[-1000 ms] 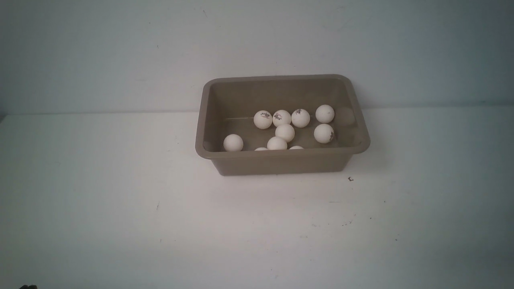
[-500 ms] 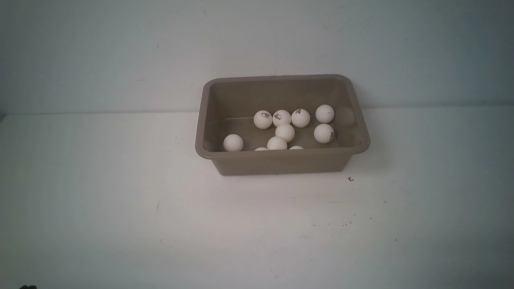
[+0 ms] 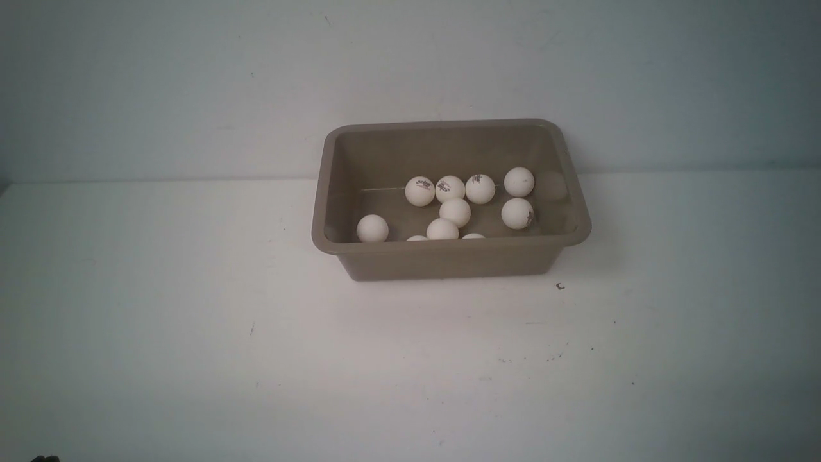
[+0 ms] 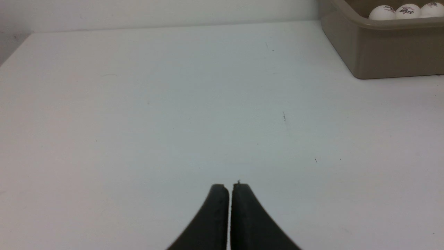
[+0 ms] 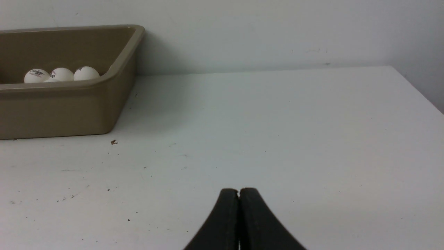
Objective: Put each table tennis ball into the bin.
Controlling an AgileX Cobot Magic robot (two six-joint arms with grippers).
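The taupe bin (image 3: 449,255) stands at the back middle of the white table, against the wall. Several white table tennis balls (image 3: 455,212) lie inside it, some with a dark logo. No ball shows on the table outside it. In the left wrist view the bin (image 4: 392,52) sits far off with balls (image 4: 382,13) above its rim; my left gripper (image 4: 230,187) is shut and empty over bare table. In the right wrist view the bin (image 5: 62,111) with balls (image 5: 62,74) lies far off; my right gripper (image 5: 239,192) is shut and empty. Only the tip of my left gripper shows in the front view, at the bottom left edge.
The white table (image 3: 192,321) carries only small dark specks, one (image 3: 560,286) near the bin's front right corner. A pale wall (image 3: 192,83) runs right behind the bin. The table's edges show in both wrist views.
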